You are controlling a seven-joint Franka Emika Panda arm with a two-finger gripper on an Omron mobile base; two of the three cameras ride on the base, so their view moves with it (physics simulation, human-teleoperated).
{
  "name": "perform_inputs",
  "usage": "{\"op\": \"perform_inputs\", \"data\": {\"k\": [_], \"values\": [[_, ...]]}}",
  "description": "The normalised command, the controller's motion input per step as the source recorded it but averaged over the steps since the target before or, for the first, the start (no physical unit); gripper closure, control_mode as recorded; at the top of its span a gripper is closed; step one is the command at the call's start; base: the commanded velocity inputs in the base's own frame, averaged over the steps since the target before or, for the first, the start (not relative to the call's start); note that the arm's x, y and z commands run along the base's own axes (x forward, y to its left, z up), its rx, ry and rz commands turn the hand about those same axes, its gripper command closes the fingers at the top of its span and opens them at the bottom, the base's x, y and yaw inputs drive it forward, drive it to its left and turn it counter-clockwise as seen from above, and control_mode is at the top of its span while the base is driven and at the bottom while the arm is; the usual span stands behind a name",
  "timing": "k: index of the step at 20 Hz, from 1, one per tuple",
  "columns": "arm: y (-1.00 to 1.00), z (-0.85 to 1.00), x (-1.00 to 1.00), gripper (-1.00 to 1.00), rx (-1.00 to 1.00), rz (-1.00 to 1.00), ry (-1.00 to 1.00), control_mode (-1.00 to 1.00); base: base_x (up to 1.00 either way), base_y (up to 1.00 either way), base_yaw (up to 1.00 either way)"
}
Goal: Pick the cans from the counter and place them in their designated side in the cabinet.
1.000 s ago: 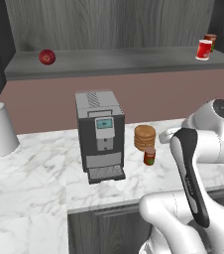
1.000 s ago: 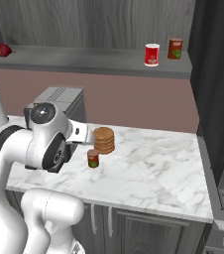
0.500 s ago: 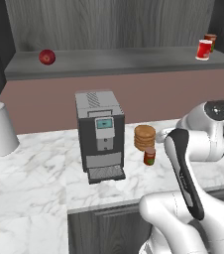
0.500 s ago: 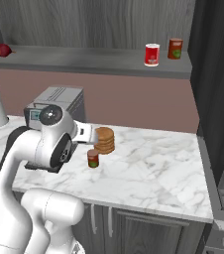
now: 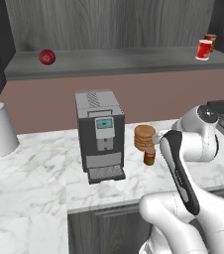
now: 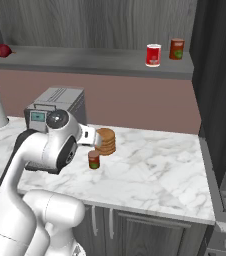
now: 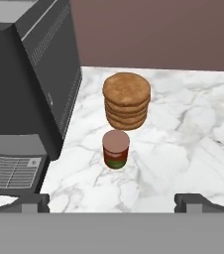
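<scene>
The small red-brown can with a green label stood upright on the white marble worktop, well in from its front edge, just in front of a stack of tan flat discs and beside the dark grey coffee machine. The two-finger gripper hung over it, jaws spread wide and empty. Judging by looks, the can was rigid, light and smooth-walled; a mid-height grip across its round sides seemed safest.
</scene>
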Motion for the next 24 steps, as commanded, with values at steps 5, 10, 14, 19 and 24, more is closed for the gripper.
{"op": "perform_inputs", "data": {"k": [5,10,14,19,24], "values": [[-0.03,-0.22,0.19,-1.00,0.00,0.00,0.00,-1.00,0.00,0.00,0.00],[-0.02,-0.23,0.21,-1.00,0.00,0.00,0.00,-1.00,0.00,0.00,0.00],[-0.01,-0.22,0.23,-1.00,0.00,0.00,0.00,-1.00,0.00,0.00,0.00],[-0.03,-0.23,0.22,-1.00,0.00,0.00,0.00,-1.00,0.00,0.00,0.00],[-0.02,-0.18,0.24,-1.00,0.01,0.00,0.04,-1.00,0.00,0.00,0.00]]}}
